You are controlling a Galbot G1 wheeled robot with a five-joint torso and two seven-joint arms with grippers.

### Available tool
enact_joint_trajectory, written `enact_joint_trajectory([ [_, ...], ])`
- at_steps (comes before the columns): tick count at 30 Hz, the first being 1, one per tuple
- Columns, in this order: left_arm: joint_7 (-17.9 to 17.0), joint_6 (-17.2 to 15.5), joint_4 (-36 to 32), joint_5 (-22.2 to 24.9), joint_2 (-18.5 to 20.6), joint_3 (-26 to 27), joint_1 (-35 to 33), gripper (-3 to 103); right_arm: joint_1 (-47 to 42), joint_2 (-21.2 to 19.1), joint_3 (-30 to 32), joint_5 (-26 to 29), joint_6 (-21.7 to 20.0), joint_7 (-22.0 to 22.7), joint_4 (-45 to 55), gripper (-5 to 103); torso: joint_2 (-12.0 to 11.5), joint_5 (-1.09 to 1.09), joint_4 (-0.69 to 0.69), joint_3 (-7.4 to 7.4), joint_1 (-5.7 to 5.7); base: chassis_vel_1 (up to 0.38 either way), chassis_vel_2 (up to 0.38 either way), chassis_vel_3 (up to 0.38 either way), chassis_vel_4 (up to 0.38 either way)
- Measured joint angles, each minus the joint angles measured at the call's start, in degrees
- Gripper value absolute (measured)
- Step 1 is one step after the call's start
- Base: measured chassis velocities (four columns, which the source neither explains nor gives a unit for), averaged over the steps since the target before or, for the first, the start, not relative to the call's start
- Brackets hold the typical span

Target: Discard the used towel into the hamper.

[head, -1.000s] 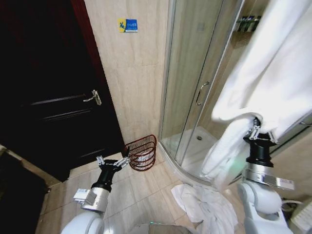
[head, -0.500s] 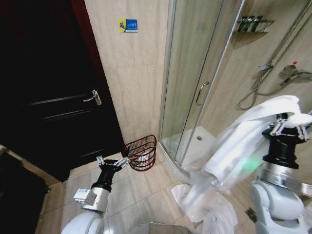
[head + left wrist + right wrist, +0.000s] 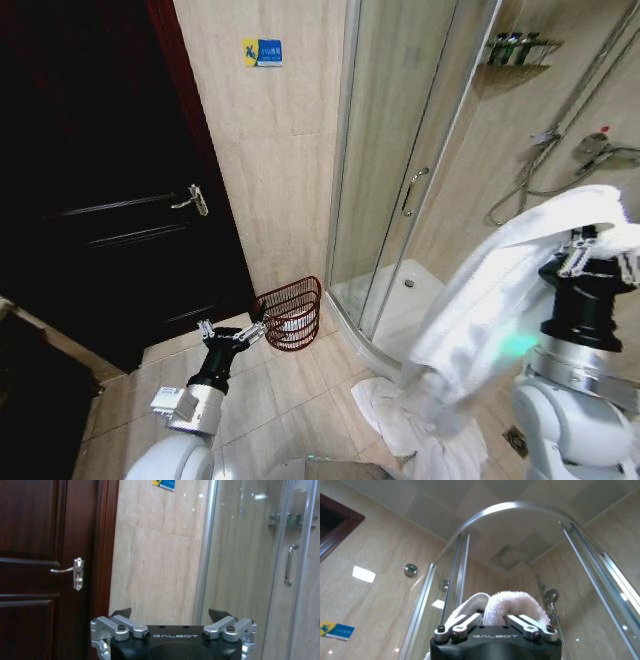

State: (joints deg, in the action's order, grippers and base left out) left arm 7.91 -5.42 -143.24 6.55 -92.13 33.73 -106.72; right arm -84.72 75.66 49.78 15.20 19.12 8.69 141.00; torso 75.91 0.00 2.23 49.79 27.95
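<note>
The white towel [image 3: 500,300] hangs from my right gripper [image 3: 598,248], which is shut on its upper fold at the right of the head view; its lower end trails onto the floor tiles. The right wrist view shows the towel [image 3: 507,605] bunched between that gripper's [image 3: 494,620] fingers. The hamper [image 3: 292,312], a dark-red wire basket, stands on the floor against the wall between the door and the shower. My left gripper [image 3: 232,332] hovers open just left of the hamper, holding nothing; the left wrist view shows this gripper [image 3: 170,615] pointing at the wall.
A dark wooden door [image 3: 110,200] with a metal handle stands to the left. A curved glass shower enclosure [image 3: 400,180] stands to the right of the hamper. More white cloth [image 3: 420,425] lies piled on the floor by the shower.
My right gripper rose and swung the towel right from in front of the camera, so the shower wall shows again. In the last half second it shifted a little. The left arm stayed still.
</note>
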Motion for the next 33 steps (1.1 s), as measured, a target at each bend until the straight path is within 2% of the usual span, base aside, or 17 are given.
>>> enact_joint_trajectory([
  [11,0.0,0.0,0.0,0.0,0.0,0.0,0.0,100,-1.7,0.8,-2.4,-0.8,1.0,-0.3,2.4,4,0.0,0.01,0.0,0.0,0.0,0.0,0.0,0.0,0.0],
  [21,0.0,0.0,0.0,0.0,0.0,0.0,0.0,100,-1.5,0.0,-0.6,0.5,4.7,-1.8,2.4,4,0.0,0.01,0.0,0.0,0.0,0.0,0.0,0.0,0.0],
  [33,0.0,0.0,0.0,0.0,0.0,0.0,0.0,100,-1.2,-1.0,1.4,1.1,4.8,-3.0,2.3,4,0.0,0.01,0.0,0.0,0.0,0.0,0.0,0.0,0.0],
])
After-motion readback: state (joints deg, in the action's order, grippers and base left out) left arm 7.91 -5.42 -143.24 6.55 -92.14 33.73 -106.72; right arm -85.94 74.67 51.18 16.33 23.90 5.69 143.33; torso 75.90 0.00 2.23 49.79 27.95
